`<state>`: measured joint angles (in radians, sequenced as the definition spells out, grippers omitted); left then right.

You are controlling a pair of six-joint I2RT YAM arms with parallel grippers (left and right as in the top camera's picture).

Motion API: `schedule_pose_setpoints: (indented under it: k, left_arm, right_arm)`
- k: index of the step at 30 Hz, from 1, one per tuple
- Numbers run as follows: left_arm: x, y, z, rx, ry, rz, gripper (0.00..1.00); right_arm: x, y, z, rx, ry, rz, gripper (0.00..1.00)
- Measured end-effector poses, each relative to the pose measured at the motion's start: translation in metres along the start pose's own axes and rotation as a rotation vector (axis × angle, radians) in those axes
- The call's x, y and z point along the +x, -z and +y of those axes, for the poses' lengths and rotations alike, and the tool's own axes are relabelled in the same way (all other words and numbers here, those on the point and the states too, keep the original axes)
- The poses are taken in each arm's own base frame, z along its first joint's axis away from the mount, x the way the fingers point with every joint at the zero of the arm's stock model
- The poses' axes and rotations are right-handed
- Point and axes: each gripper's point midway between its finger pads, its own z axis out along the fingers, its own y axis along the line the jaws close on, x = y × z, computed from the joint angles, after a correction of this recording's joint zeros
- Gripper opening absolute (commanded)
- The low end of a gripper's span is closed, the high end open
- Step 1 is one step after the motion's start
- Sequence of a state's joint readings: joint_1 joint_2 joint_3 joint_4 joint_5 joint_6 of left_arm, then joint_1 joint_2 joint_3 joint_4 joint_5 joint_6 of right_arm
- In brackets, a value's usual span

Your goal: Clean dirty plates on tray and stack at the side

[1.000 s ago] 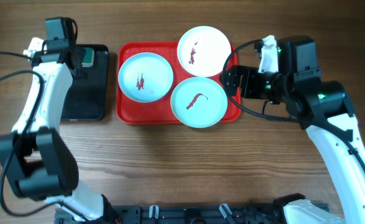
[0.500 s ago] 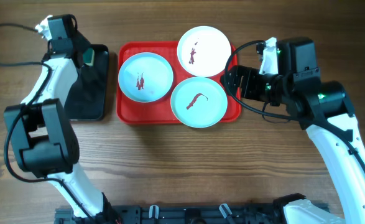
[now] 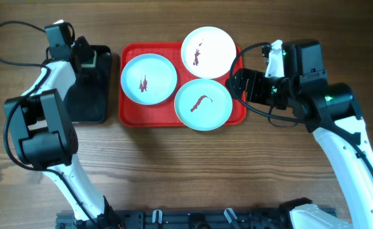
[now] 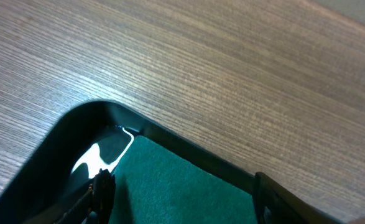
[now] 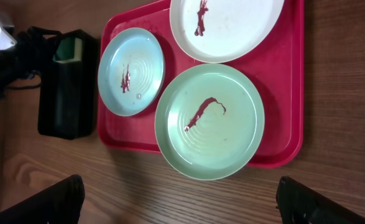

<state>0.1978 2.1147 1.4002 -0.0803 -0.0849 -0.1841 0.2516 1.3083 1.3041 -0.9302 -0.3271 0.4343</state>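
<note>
Brown wood-grain table [image 3: 186, 165] under everything, viewed from overhead. At its far middle, red tray [image 3: 134, 116], long side running left to right; carries all three plates in a single layer. Toward the tray's left end, pale blue plate [image 3: 149, 77] with a small dark reddish smear near its centre. At the tray's far right corner, white plate [image 3: 209, 52], reaching out past the tray's far rim, marked with a reddish-brown smear left of centre. At the tray's near right, pale greenish plate [image 3: 203, 104] with a curved reddish-brown streak, just beside both other plates and hanging slightly over the tray's near rim. Just off the tray's left end, black tray [image 3: 88, 105], with green sponge [image 3: 91, 59] at its far end. Left gripper [image 4: 181, 194] low over that sponge, fingers apart with the green surface between them; cannot tell whether pressing on it or clear of it. At the tray's right rim, right gripper [image 5: 181, 202], spread wide with nothing held between its fingers, close to the pale greenish plate and the white plate.
</note>
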Motion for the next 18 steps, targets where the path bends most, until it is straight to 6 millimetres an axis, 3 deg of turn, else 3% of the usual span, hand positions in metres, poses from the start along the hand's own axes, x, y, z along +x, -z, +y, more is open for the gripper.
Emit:
schedule_pose_setpoints:
  k: [17, 18]
  left_arm:
    - [0.016, -0.009, 0.002, 0.000, -0.135, 0.054, 0.73]
    - [0.018, -0.008, 0.002, 0.000, -0.140, 0.067, 0.83]
  right_arm:
    - [-0.001, 0.000, -0.002, 0.011, 0.000, -0.004, 1.00]
    - [-0.001, 0.000, -0.002, 0.011, 0.000, -0.004, 1.00]
